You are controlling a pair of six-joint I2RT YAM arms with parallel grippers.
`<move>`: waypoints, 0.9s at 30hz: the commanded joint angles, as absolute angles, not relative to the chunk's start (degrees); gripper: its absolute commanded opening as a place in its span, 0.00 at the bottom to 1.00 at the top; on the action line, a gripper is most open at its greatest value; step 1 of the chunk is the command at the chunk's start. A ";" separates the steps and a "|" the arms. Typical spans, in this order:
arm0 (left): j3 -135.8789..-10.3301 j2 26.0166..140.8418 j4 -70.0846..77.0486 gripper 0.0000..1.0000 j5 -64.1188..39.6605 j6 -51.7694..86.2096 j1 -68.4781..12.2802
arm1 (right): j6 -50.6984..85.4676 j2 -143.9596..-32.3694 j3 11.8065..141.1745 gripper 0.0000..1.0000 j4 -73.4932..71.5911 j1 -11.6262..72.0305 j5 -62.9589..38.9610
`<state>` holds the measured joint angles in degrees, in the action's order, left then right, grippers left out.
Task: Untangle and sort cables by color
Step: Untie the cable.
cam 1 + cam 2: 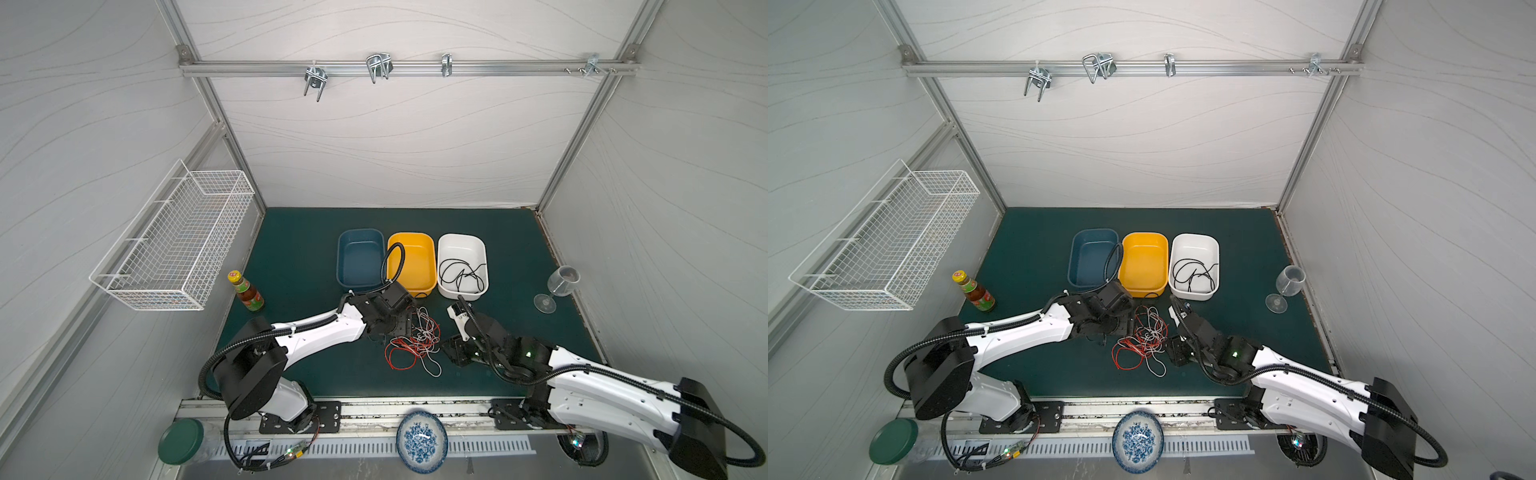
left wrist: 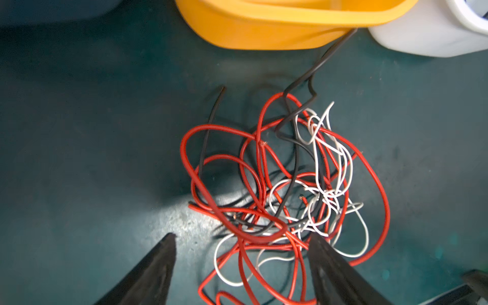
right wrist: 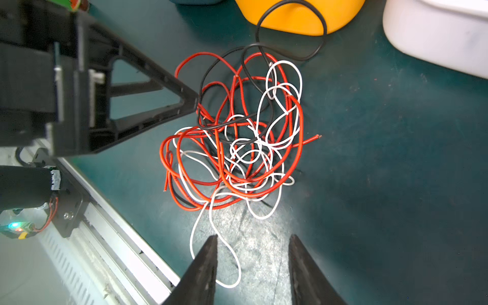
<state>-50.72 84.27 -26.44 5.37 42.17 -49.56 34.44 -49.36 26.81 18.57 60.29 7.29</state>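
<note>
A dark green mat (image 1: 299,249) covers the table. At its back, three bins stand side by side in a row: a blue bin (image 1: 360,245), a yellow bin (image 1: 415,249) and a white bin (image 1: 461,245). A sauce bottle (image 1: 246,292) with a yellow cap stands near the mat's left edge. A clear wine glass (image 1: 561,282) stands near its right edge. A white wire basket (image 1: 174,245) hangs on the left wall, and metal hooks (image 1: 378,66) hang from the rail on the back wall. On the front ledge are a blue-and-white patterned plate (image 1: 422,440) and a green-lidded jar (image 1: 180,441).

No legible text or labels
</note>
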 commanded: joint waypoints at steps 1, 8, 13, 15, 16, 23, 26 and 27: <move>-53.92 86.58 -24.30 0.69 5.99 42.91 -49.18 | 33.66 -48.16 26.39 0.45 19.50 60.82 8.15; -53.53 88.63 -22.93 0.49 4.38 43.31 -47.47 | 33.93 -48.65 25.78 0.45 19.07 61.17 8.11; -53.08 89.88 -21.80 0.37 2.32 43.68 -46.06 | 34.56 -50.17 25.54 0.46 17.68 61.57 7.89; -53.06 90.26 -21.68 0.28 1.30 43.76 -45.44 | 34.80 -51.27 25.49 0.46 16.88 61.87 7.87; -53.09 90.35 -21.71 0.23 0.79 43.78 -45.10 | 35.03 -51.81 25.44 0.46 16.37 62.10 7.82; -54.66 86.74 -24.17 0.00 -0.19 43.44 -44.57 | 36.51 -56.24 25.38 0.46 11.76 62.66 6.32; -55.19 82.43 -26.09 0.00 0.00 43.45 -44.60 | 36.90 -58.43 25.84 0.46 10.37 62.64 6.42; -55.20 80.69 -26.59 0.00 0.18 43.54 -44.64 | 37.34 -59.36 26.08 0.47 9.96 62.67 6.65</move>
<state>-51.88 85.49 -24.86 0.05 43.31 -44.75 35.68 -57.82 25.87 12.78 62.24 6.68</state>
